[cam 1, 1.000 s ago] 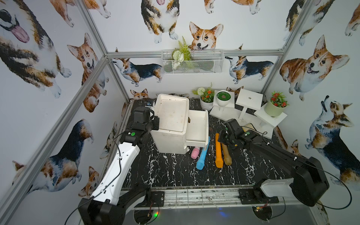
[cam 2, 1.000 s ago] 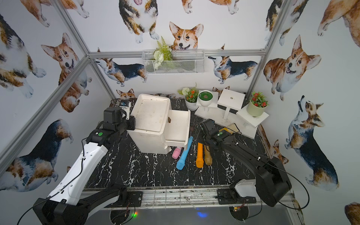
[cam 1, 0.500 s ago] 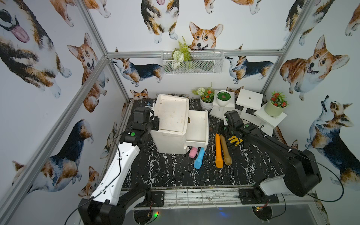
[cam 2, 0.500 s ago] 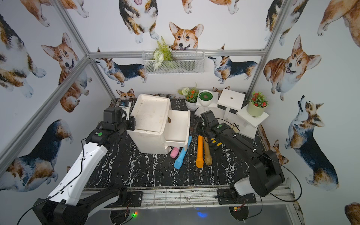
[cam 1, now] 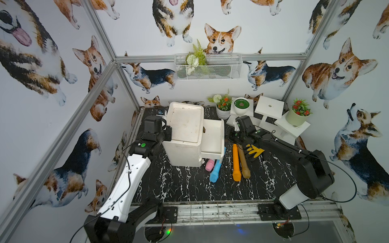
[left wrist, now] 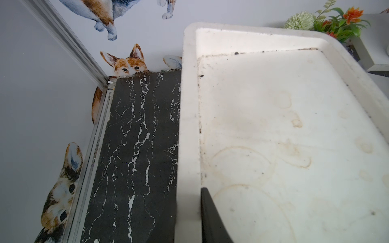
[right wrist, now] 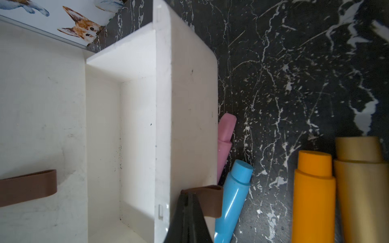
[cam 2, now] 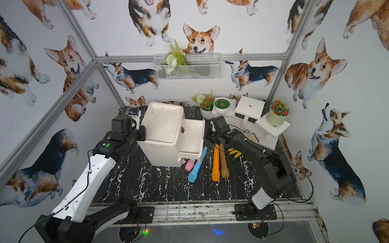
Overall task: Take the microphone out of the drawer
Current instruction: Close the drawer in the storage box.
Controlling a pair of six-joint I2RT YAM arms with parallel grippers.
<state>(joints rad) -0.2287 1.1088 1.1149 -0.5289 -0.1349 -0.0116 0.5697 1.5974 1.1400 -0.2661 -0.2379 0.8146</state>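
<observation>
4 microphones lie on the tabletop [cam 1: 179,185], all outside the 1 open drawer [cam 1: 222,136]: the blue one [cam 1: 216,171] and pink one [cam 1: 209,165] tucked under its front, the orange one [cam 1: 236,164] and tan one [cam 1: 243,164] paired farther from it. The right tool [right wrist: 189,194] is closed, its tips at the drawer's brown strap [right wrist: 210,199]. The left tool [cam 1: 169,134] pinches the cabinet [cam 1: 183,151] by its raised rim. The microphones are smooth cylinders, the cabinet is stained white and the tabletop is veined black marble.

We can read no text, label, brand, number or sign on the drawer [cam 1: 211,138], nor on the blue microphone [cam 1: 216,170] beside it.
</observation>
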